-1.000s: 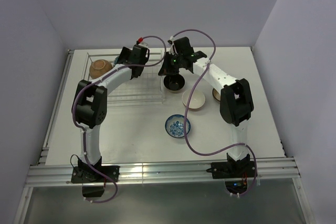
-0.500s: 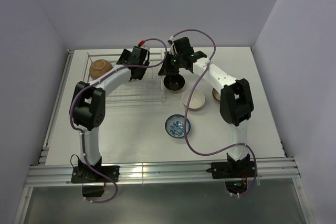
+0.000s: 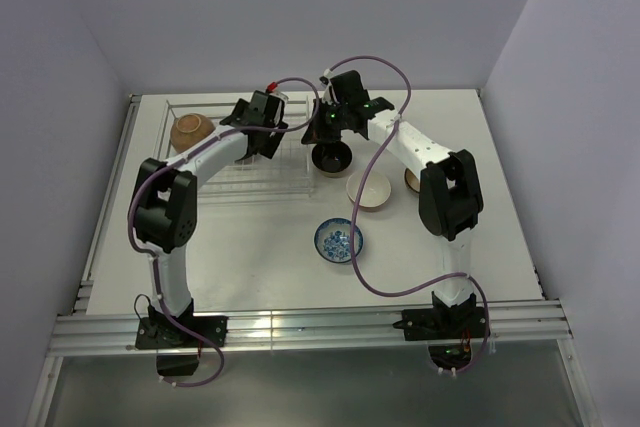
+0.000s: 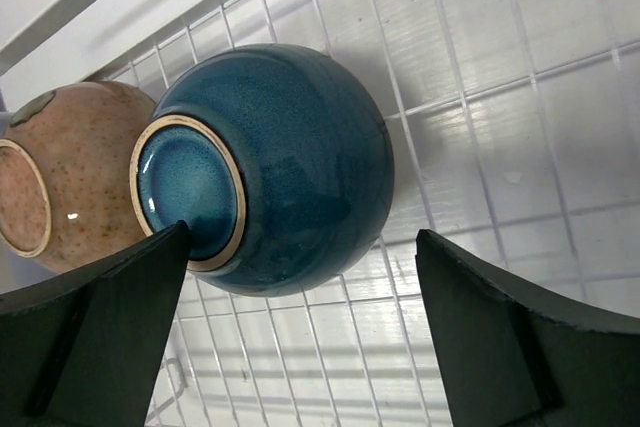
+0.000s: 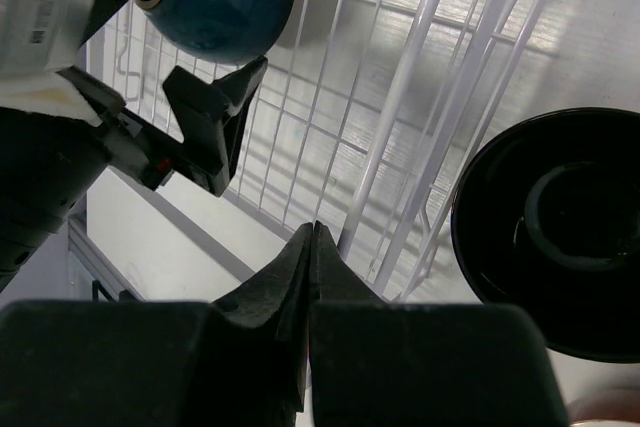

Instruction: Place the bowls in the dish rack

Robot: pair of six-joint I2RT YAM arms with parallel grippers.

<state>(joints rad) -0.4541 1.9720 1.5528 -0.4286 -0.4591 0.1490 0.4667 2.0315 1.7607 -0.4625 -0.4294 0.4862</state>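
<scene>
You see L jaws apart around the blue bowl (image 4: 290,147), upside down in dish rack (image 4: 500,97), just beside tan bowl (image 4: 70,167); R jaws together.

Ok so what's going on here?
Bowls are being loaded into the wire rack. The left fingers stand open over a blue bowl lying upside down in it beside a tan bowl. The right fingers are shut, empty, by a black bowl outside. A white bowl and a patterned bowl wait on the table.
</scene>
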